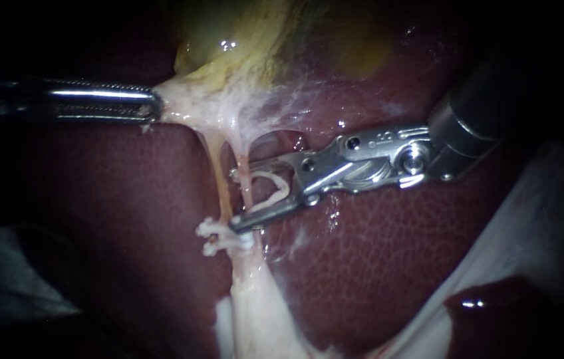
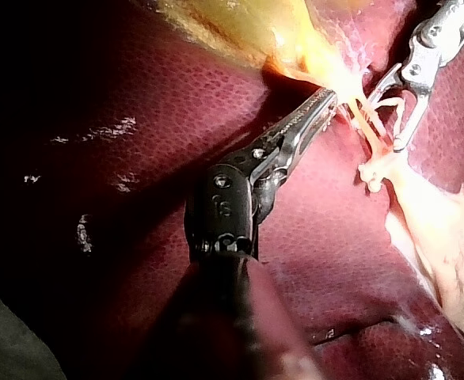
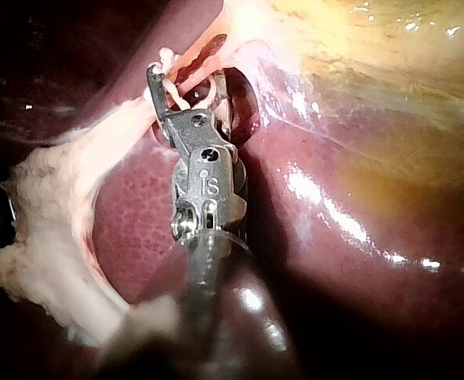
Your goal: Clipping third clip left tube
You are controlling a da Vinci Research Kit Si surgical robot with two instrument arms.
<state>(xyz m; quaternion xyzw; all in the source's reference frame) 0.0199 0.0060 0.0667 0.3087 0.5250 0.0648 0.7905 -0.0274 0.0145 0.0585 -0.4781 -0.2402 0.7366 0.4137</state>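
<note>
The right instrument (image 1: 234,199) is carrying a white clip (image 1: 281,189) in its spread jaws, pointing left. The left tube (image 1: 219,176) is running far-to-near, crosswise to the jaws and seemingly just beyond their tips. The right tube (image 1: 245,174) is lying between the jaws, in the way. Two set clips (image 1: 210,229) are sitting just nearer. The left instrument (image 1: 152,106) is pinching tissue (image 1: 189,110), tensioning both tubes.

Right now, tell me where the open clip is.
In the endoscope view, the open clip sits held between the right instrument's jaws, just right of a tube crossing them and above two shut clips.
</note>
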